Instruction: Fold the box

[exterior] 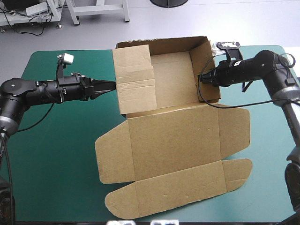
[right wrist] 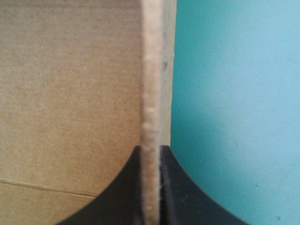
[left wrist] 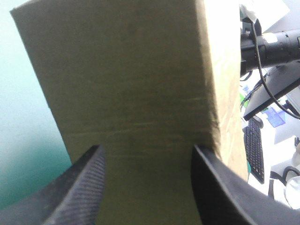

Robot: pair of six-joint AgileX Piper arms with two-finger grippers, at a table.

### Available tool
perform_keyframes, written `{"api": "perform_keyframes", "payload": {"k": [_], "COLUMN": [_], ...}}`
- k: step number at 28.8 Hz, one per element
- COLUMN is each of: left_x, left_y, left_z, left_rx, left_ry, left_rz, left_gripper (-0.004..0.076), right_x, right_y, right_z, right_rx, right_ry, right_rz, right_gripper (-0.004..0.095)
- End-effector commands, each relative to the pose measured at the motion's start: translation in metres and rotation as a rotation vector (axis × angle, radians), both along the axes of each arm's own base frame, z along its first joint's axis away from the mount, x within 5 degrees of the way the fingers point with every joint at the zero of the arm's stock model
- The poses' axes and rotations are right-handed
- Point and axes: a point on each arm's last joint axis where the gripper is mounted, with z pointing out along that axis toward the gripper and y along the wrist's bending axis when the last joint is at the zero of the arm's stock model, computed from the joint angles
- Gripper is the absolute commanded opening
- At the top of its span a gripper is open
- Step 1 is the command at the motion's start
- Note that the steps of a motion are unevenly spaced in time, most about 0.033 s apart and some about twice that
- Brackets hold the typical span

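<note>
The brown cut-board box (exterior: 173,140), walls raised and lid flat toward the near edge, stands mid-table on the teal-green cover (exterior: 56,159). My right black-finned gripper (exterior: 205,78) pinches the top edge of the right wall, its fingers all but closed on the board. My left black-finned gripper (exterior: 111,86) is spread. The left wall lies straight ahead of it, touching or nearly so, its long axis running near-to-far across my reach.

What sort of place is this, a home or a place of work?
Most likely a robotics lab or test bench, not a home. The signs: a work table with a teal-green cover, a left gripper open at the brown box, and a right gripper shut on that box's side wall.
</note>
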Motion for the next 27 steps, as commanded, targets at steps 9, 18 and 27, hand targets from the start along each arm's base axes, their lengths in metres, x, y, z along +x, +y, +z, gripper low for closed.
{"api": "perform_keyframes", "payload": {"k": [9,18,27], "left_x": [-0.016,-0.013,-0.015], "left_y": [-0.008,-0.006,-0.018], "left_z": [0.027,0.025,0.028], "left_rx": [-0.104,-0.079,0.137], "left_ry": [-0.054,-0.050,-0.113], "left_rz": [-0.078,-0.048,0.176], "left_gripper": [0.0453,0.0452,0.0450], "right_x": [-0.006,-0.009,-0.017], "right_y": [0.016,0.035,0.061], "right_z": [0.029,0.028,0.026], "right_rx": [0.062,0.033,0.025], "right_ry": [-0.123,-0.126,-0.108], "right_rz": [-0.040,-0.075,-0.131], "right_gripper": [-0.0024,-0.0024,-0.0024]}}
